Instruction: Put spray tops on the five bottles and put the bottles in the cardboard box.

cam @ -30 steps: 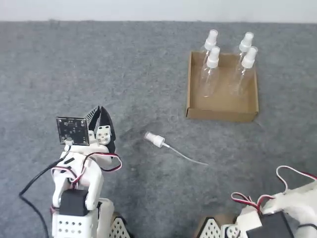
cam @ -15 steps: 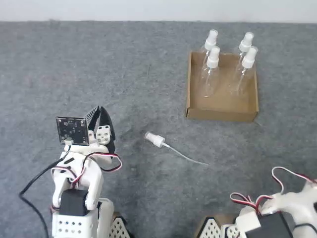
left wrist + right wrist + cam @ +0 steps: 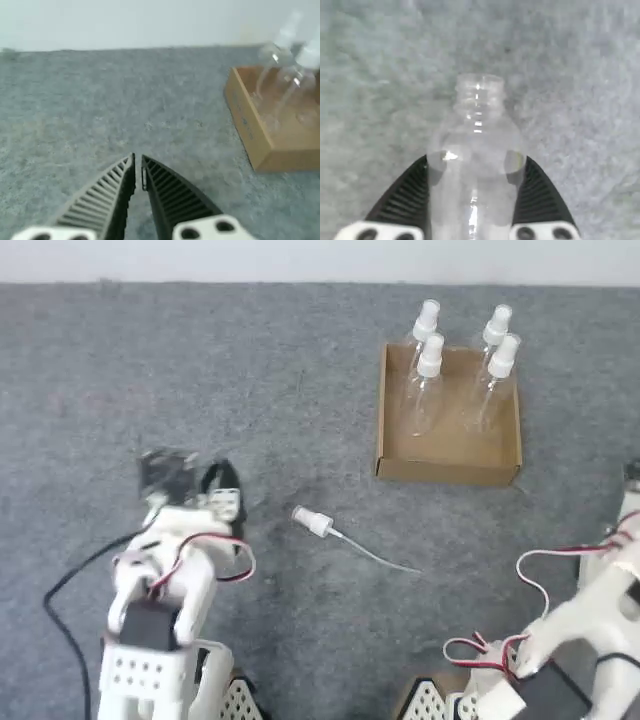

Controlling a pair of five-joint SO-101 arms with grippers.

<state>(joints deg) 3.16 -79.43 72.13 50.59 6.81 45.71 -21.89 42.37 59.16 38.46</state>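
1. Soft, even, fairly bright light falls on the grey felt counter (image 3: 300, 390); shadows are faint.
2. A slight dark patch lies beside the white spray top with its thin tube (image 3: 313, 521).
3. Small white glints sit on the clear open-necked plastic bottle (image 3: 477, 145) and on the clear capped bottles (image 3: 280, 75).

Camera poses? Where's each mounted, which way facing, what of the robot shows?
High view: fixed above the table, looking down; left arm and right arm at the near edge, cardboard box beyond.
Left wrist view: on the left arm, looking along its shut left hand across the table.
Right wrist view: on the right arm, looking past the right hand, closed on an uncapped bottle.
Shared: high and left wrist views both show the box.
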